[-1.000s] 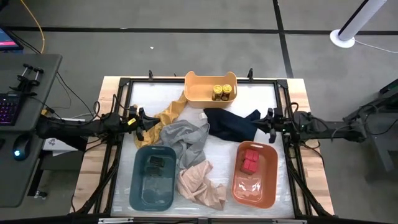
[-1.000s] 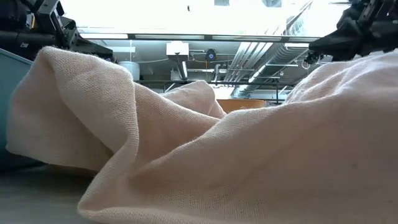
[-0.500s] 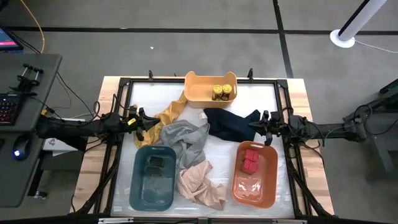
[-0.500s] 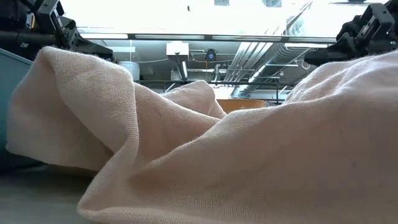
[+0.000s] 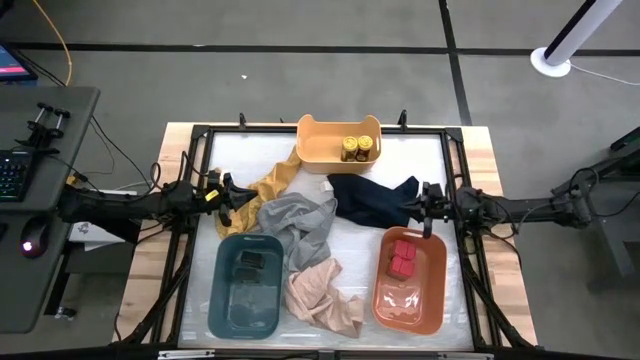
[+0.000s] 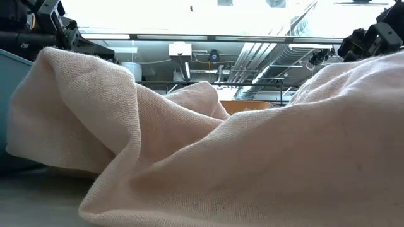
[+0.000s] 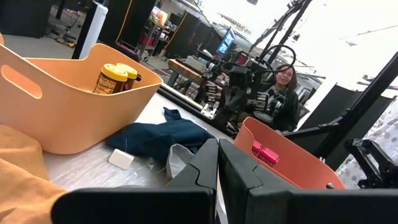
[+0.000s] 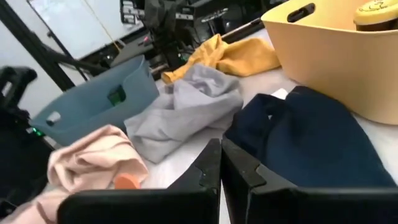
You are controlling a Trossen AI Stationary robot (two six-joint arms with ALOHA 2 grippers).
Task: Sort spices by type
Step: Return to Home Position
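Two round yellow-lidded jars (image 5: 358, 148) stand in the yellow bin (image 5: 318, 140) at the far edge; they also show in the left wrist view (image 7: 115, 78). Red tins (image 5: 402, 258) lie in the orange-red bin (image 5: 432, 290). Dark tins (image 5: 250, 262) lie in the teal bin (image 5: 228, 300). My left gripper (image 5: 232, 207) is shut by the mustard cloth (image 5: 272, 183). My right gripper (image 5: 420, 208) is shut at the right end of the navy cloth (image 5: 368, 200), just beyond the orange-red bin.
A grey cloth (image 5: 300, 225) and a pink cloth (image 5: 325, 295) lie crumpled between the teal and orange-red bins. The pink cloth (image 6: 221, 157) fills the low view. In the right wrist view a corner of the orange-red bin peeks out beside the pink cloth (image 8: 87, 155). A person (image 7: 283, 93) sits beyond the table.
My right gripper has moved a little toward the near edge and the left, closer to the orange-red bin's far rim. My left arm and the cloths have kept still.
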